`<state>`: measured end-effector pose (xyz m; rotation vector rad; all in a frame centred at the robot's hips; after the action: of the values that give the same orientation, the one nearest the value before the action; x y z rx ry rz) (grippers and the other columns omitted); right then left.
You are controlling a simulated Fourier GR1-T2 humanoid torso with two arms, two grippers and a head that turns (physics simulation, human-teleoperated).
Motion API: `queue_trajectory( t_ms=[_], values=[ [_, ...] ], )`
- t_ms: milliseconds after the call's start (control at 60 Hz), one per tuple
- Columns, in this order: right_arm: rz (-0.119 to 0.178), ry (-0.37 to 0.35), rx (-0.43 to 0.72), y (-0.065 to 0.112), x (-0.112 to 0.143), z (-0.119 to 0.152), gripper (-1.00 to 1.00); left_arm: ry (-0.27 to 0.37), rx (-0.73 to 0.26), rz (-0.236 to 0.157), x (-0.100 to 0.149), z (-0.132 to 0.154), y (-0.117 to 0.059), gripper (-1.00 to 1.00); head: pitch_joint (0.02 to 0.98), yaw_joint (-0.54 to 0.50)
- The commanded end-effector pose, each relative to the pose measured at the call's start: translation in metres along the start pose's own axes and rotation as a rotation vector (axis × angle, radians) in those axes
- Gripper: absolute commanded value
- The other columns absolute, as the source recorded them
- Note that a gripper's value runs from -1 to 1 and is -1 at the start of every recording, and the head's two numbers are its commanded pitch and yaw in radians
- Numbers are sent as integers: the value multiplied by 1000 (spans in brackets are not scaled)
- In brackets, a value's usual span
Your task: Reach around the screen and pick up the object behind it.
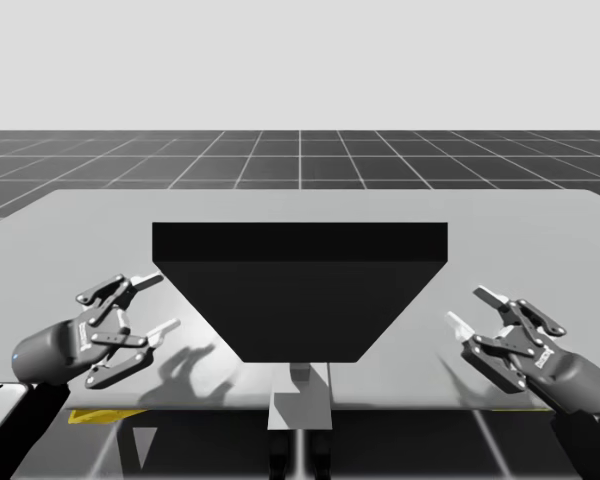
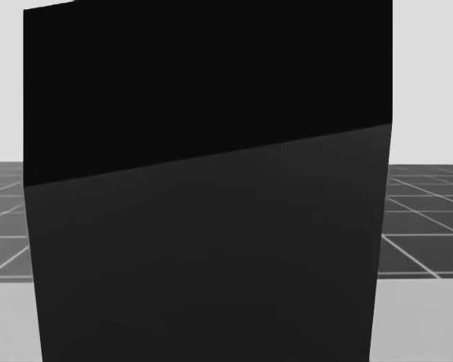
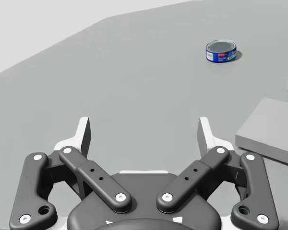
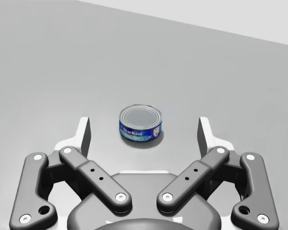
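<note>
Can (image 4: 140, 124), short, round, blue-sided, silver lid, upright on table (image 4: 62, 57)

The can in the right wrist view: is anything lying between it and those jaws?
No. The right wrist view shows bare table between my open right jaws and the can ahead of them.

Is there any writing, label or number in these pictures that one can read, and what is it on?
On the blue round can: white print on the side label, too small and blurred to read for sure.
On the black screen and the table: no words, numbers or signs.
</note>
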<state>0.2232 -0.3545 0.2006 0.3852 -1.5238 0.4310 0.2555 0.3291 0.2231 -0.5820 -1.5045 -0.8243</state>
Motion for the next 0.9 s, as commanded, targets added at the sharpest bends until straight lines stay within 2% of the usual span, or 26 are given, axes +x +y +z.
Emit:
queue_trajectory(
  t_ms=[17,200,267,283,400,533,750,867,900],
  values=[
    [-1,54,79,2,-15,32,-1000,32,-94,-23,-3,20,-8,-1000,199,-35],
    [-3,81,71,-9,-21,29,-1000,42,-97,-25,-3,23,-7,-1000,201,-47],
    [8,84,70,-14,-22,22,-1000,39,-101,-23,-4,22,-7,-1000,200,-49],
    [23,84,71,-17,-22,17,-1000,35,-104,-22,-4,22,-7,-1000,200,-49],
    [43,96,78,-27,-24,-2,-1000,30,-112,-20,-5,20,-6,-1000,203,-52],
    [54,128,95,-33,-31,-28,-1000,30,-118,-23,-6,18,-7,-1000,206,-48],
    [58,160,137,-32,-39,-63,-1000,34,-125,-36,-7,15,-10,-1000,213,-49],
    [54,163,155,-31,-41,-77,-1000,37,-130,-41,-7,14,-12,-1000,217,-48],
    [44,161,162,-32,-41,-83,-1000,37,-131,-42,-7,14,-13,-1000,218,-50]
  ],
)
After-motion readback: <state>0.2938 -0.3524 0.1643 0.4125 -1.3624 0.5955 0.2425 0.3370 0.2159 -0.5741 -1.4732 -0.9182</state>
